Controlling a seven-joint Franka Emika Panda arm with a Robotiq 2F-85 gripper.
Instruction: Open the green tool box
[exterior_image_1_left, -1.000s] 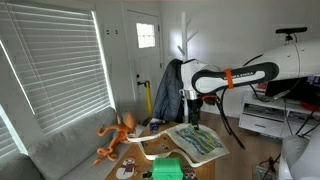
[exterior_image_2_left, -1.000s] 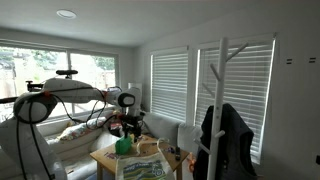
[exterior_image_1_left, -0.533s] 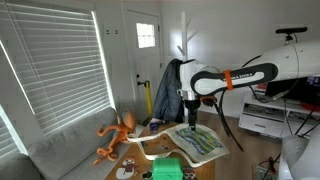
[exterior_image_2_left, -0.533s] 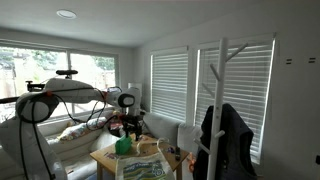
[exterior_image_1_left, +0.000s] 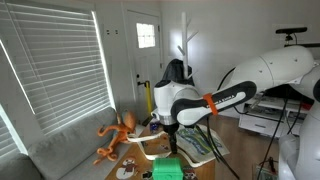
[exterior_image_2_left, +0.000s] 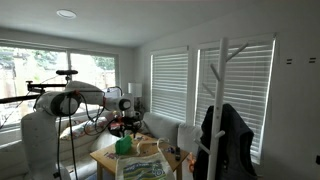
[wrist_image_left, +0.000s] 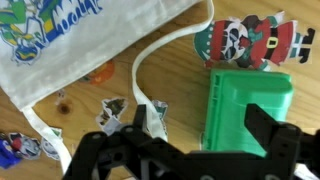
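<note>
Wrist view: the small bright green rectangular plastic tool box (wrist_image_left: 248, 110) sits on the wooden table (wrist_image_left: 180, 75), lid down, contents hidden. The black gripper (wrist_image_left: 185, 162) hangs over it, fingers spread wide, gripping nothing. A white printed cloth bag (wrist_image_left: 70, 40) lies flat nearby. In an exterior view, the box (exterior_image_1_left: 168, 169) sits under the arm, with the orange many-legged toy (exterior_image_1_left: 114, 137) well apart. In an exterior view, the box (exterior_image_2_left: 124, 146) is a small green spot on the table.
</note>
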